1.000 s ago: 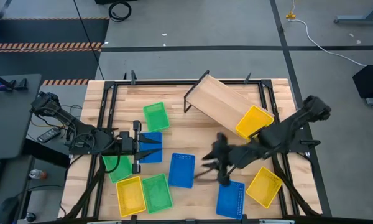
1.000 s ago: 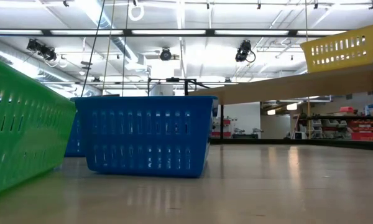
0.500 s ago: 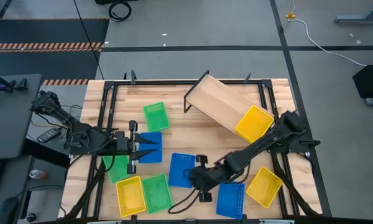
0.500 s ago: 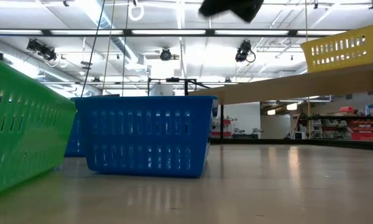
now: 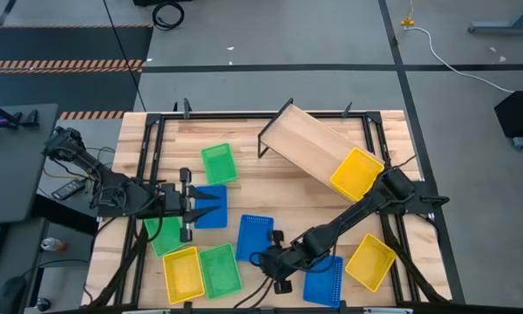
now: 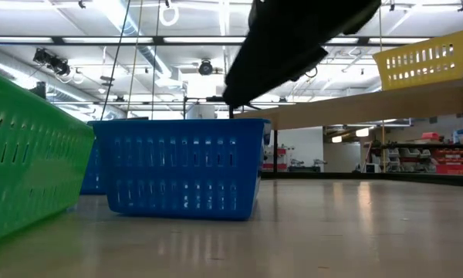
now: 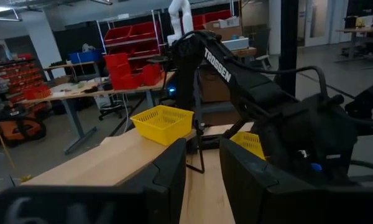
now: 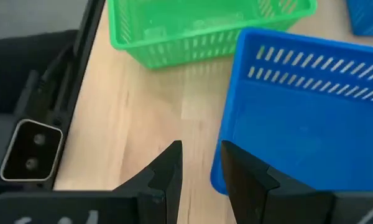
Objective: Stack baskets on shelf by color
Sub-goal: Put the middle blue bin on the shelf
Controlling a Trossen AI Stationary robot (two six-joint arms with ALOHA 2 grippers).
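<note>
High view: one yellow basket (image 5: 356, 171) sits on the tilted shelf (image 5: 305, 144)

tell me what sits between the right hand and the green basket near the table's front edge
Only bare tabletop in the right wrist view. The right hand, empty with a narrow gap, points at the green basket; a blue basket lies beside that line.

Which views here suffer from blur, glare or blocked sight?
Low view: the right arm is a dark mass blocking the ceiling lights, and the green basket looms large. Left wrist view: own fingers are soft-edged. High view: evenly lit.
</note>
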